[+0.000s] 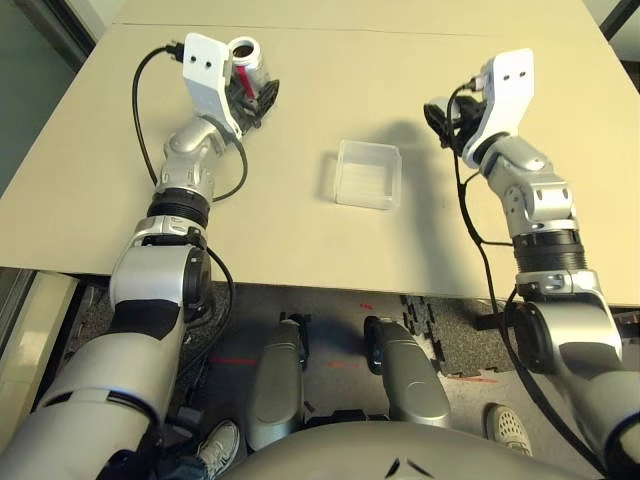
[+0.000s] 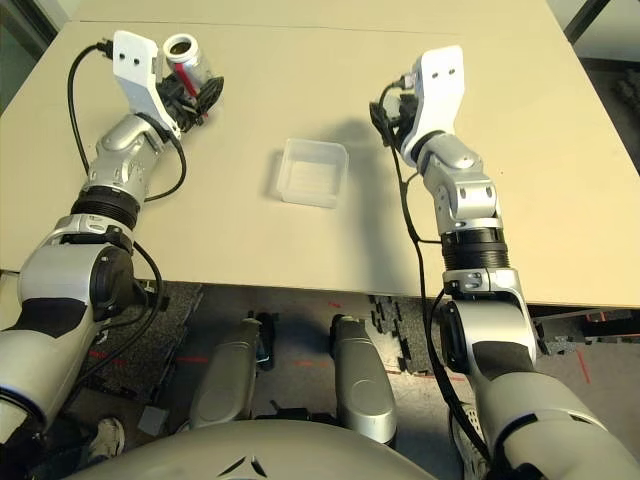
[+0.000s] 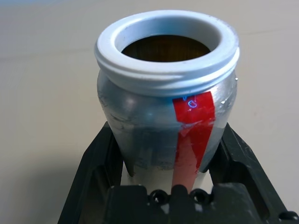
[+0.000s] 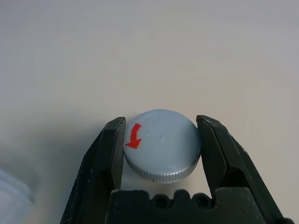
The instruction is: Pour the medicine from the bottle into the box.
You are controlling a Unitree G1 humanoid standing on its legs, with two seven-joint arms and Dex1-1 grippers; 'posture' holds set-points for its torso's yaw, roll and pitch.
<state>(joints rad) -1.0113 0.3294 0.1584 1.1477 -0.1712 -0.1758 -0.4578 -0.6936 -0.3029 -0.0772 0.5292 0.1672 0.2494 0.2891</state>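
Clamped in the left claw (image 3: 170, 186), the uncapped bottle (image 3: 163, 107) stands upright; right claw (image 4: 161, 154) pinches its cap (image 4: 162, 145); box (image 1: 367, 174) lies between on the surface (image 1: 300, 240).

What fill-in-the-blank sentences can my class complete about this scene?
1. The left tool holds the ___.
2. The right tool holds the ___.
3. The bottle is ___, with no cap on it.
4. The box lies ___ the two arms.

Missing words: bottle; cap; open; between
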